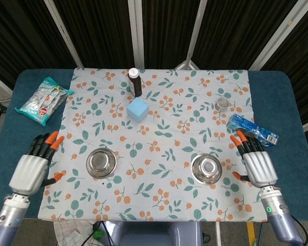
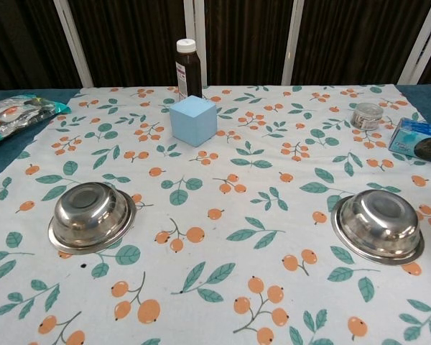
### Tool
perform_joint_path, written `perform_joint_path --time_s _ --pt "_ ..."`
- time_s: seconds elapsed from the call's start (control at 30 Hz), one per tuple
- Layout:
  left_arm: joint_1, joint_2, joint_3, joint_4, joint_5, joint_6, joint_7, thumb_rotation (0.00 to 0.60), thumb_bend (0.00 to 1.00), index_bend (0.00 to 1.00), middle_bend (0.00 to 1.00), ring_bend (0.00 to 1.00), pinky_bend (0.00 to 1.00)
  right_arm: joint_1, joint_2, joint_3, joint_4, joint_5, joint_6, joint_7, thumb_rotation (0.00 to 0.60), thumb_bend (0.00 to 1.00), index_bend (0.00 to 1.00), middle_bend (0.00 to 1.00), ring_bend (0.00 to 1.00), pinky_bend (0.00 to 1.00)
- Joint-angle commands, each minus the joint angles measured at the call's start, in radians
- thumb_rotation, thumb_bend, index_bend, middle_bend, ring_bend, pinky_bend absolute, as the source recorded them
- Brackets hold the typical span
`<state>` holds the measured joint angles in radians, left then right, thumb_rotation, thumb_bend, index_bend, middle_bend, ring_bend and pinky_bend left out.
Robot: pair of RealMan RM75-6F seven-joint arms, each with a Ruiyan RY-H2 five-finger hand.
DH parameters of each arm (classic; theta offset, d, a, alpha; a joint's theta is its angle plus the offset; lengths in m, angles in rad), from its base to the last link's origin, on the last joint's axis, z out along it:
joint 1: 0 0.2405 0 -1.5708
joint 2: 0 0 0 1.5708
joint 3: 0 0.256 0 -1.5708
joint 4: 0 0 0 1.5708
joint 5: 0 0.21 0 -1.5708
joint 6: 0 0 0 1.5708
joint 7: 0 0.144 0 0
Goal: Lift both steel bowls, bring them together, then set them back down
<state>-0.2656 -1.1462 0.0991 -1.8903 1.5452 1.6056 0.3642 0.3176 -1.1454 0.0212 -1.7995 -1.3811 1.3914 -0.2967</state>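
Observation:
Two steel bowls rest upside down on the floral cloth. The left bowl (image 1: 101,162) (image 2: 92,213) lies near the front left, the right bowl (image 1: 206,168) (image 2: 378,223) near the front right. My left hand (image 1: 32,167) hovers well left of its bowl, over the cloth's left edge, fingers spread and empty. My right hand (image 1: 257,163) is off to the right of the other bowl, fingers apart, holding nothing. Only a fingertip of my right hand appears in the chest view.
A dark bottle (image 1: 135,82) and a blue cube (image 1: 138,109) stand at the back centre. A small tin (image 1: 223,104) and a blue packet (image 1: 253,130) lie at the right. A snack bag (image 1: 44,100) lies far left on the blue table (image 1: 15,148).

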Motion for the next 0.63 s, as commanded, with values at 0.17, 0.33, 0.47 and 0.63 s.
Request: perform_joint_path --time_s 0.17,0.33,0.47,0.63 --pt "0.175 0.029 0.060 0.110 0.075 0.199 -0.131 0.600 0.00 0.09 0.00 0.00 0.06 -0.127 0.054 -0.077 0.007 -0.126 0.145 0.055 0.600 0.06 0.13 0.00 0.12 0.11" --pt "0.198 0.022 0.053 0.172 0.053 0.196 -0.211 0.600 0.00 0.09 0.00 0.00 0.06 -0.158 0.058 -0.094 0.023 -0.164 0.175 0.066 0.600 0.06 0.13 0.00 0.12 0.11" --pt "0.203 0.020 0.035 0.194 0.057 0.197 -0.227 0.600 0.00 0.09 0.00 0.00 0.06 -0.165 0.057 -0.094 0.031 -0.181 0.175 0.066 0.600 0.07 0.13 0.00 0.12 0.11" --pt "0.213 0.028 0.023 0.209 0.057 0.199 -0.260 0.600 0.00 0.09 0.00 0.00 0.06 -0.173 0.059 -0.091 0.028 -0.180 0.170 0.068 0.600 0.07 0.13 0.00 0.12 0.11"
